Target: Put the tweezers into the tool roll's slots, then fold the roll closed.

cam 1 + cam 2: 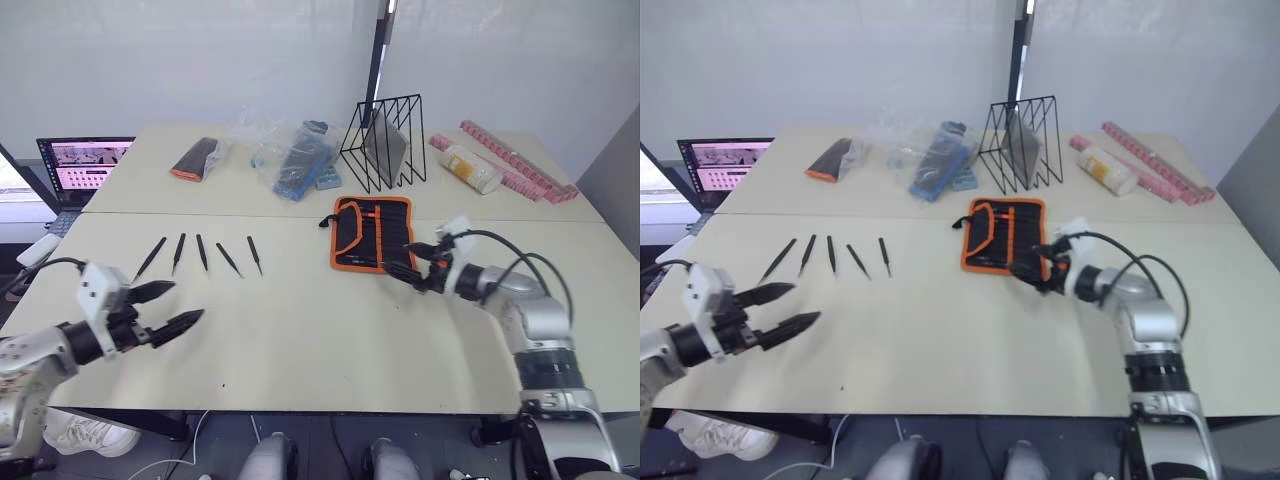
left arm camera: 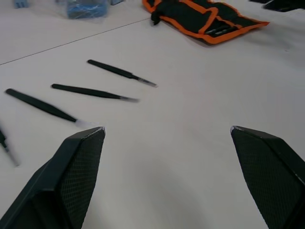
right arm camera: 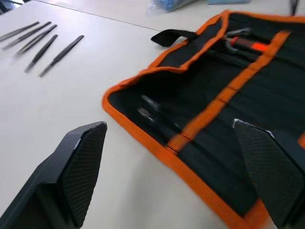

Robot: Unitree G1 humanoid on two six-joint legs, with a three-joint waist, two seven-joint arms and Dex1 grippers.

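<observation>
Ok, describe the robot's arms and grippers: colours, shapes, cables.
Both arms are silver-grey metal with black joints. Each gripper, left gripper and right gripper, has two black pointed fingers with a mesh-textured face, behind a white boxy wrist block. Black cables loop along each forearm.

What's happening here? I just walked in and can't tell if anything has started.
Nothing is packed yet. Five tweezers lie in a row on the table, untouched. The left gripper hovers open just in front of them, holding nothing. The tool roll lies unfolded to their right, some tools already in it. The right gripper is open at the roll's near edge, also holding nothing.
</observation>
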